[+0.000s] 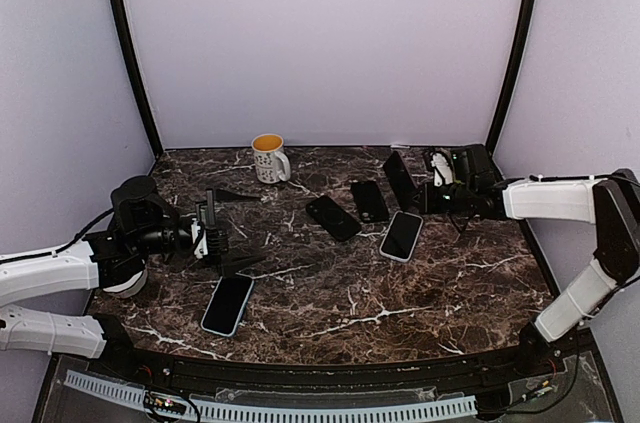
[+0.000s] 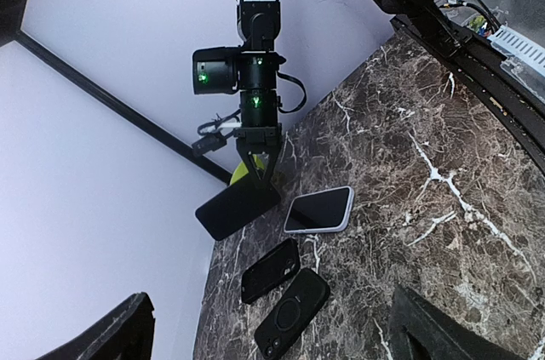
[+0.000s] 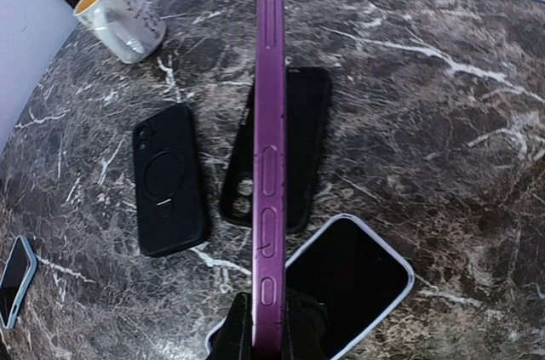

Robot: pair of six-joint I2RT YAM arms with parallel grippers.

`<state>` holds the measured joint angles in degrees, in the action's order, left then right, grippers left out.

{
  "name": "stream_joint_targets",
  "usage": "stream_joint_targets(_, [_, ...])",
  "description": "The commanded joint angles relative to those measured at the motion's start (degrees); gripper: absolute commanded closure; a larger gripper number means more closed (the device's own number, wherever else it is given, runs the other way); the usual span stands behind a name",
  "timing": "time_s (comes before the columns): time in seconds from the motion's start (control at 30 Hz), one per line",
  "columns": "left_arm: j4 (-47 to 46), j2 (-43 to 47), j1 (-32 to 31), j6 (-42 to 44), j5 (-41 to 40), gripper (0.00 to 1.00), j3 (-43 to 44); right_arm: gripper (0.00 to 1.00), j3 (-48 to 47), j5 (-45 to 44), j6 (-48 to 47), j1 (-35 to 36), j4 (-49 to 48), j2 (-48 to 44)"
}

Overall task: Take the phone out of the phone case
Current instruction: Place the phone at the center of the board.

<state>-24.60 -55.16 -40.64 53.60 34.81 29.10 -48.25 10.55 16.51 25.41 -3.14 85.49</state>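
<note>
Worryingly, the right gripper (image 3: pixel 266 330) is pinching the purple phone (image 3: pixel 269 122) by one end near the worktop's (image 1: pixel 330 313) right edge, risking slippage; the left gripper (image 1: pixel 240 230) is hanging released.

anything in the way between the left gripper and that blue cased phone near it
Nothing visible. The open left gripper sits just behind the blue-cased phone, with only bare marble table between them. The black cases lie well to the right, near the right gripper clamping a purple phone.
</note>
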Motion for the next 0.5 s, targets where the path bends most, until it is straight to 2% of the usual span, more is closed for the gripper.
stream_joint_targets(0.0, [-1.0, 1.0, 0.1, 0.2, -0.3, 0.01, -0.6, 1.0, -4.5, 6.7, 5.2, -4.4, -4.3, 3.3])
stream_joint_targets(0.47, [-0.8, 0.4, 0.2, 0.7, -0.7, 0.01, -0.8, 1.0, -14.6, 9.5, 8.3, -8.3, -7.6, 20.5])
